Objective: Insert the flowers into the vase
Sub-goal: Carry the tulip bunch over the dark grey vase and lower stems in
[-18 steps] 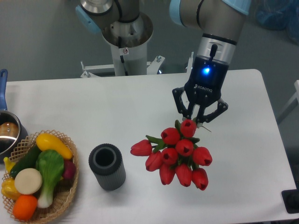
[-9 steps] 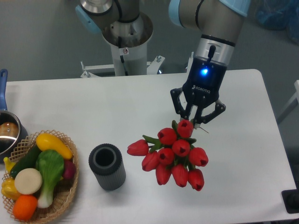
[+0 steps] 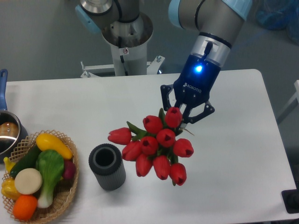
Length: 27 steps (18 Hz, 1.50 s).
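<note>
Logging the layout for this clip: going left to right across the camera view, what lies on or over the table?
Steel pot → wicker basket of toy vegetables → vase → flowers → gripper, shut on the stems.

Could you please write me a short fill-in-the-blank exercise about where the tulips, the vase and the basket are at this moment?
1. The gripper holds a bunch of ____ tulips.
2. The vase's mouth is ____.
3. The wicker basket of toy vegetables sits to the vase's ____ in the picture.

Missing words: red; empty; left
</note>
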{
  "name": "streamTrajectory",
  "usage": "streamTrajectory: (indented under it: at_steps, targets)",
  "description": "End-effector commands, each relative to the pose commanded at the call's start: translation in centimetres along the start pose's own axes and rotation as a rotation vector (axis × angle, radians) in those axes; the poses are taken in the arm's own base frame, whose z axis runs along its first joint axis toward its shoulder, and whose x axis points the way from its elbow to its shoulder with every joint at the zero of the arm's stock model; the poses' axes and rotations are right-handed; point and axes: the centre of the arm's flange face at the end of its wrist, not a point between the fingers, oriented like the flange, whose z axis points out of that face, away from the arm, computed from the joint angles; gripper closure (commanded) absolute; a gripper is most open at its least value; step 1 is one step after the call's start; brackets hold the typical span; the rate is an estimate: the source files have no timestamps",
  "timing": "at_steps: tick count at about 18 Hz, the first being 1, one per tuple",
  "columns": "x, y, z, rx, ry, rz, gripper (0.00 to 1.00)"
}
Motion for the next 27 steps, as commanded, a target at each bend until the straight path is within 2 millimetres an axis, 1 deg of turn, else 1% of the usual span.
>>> streamTrajectory:
  at_steps: [4,5,6,8,9,12,14,17,18,19,25,27]
  targets:
    - [2.0,-1.3,1.9,0.058,0.082,0.015,0.79]
    - [2.1,-1.6,2.0,0.08,0.097,0.019,0.79]
    - [2.1,-1.8,2.5,0.108,0.126,0.015,0.79]
    - [2.4,-1.6,3.3,0.179,0.194,-0.01,0.79]
    - [2.5,-1.6,3.3,0.2,0.212,-0.017,0.79]
    - [2.1,-0.8,4.4,0.241,0.257,-0.036,0.79]
    - [2.6,-0.5,5.7,0.261,0.298,-0.049,0.79]
    - [2.7,1.0,7.1,0.306,0.345,-0.061,0.79]
    - [3.0,1.1,7.7,0.31,0.359,-0.057,0.79]
    - [3.0,1.0,7.9,0.312,0.361,-0.047,0.79]
    - [2.7,2.2,9.5,0.357,0.406,-0.064,0.79]
    - [2.6,2.4,9.6,0.358,0.407,-0.063,0.79]
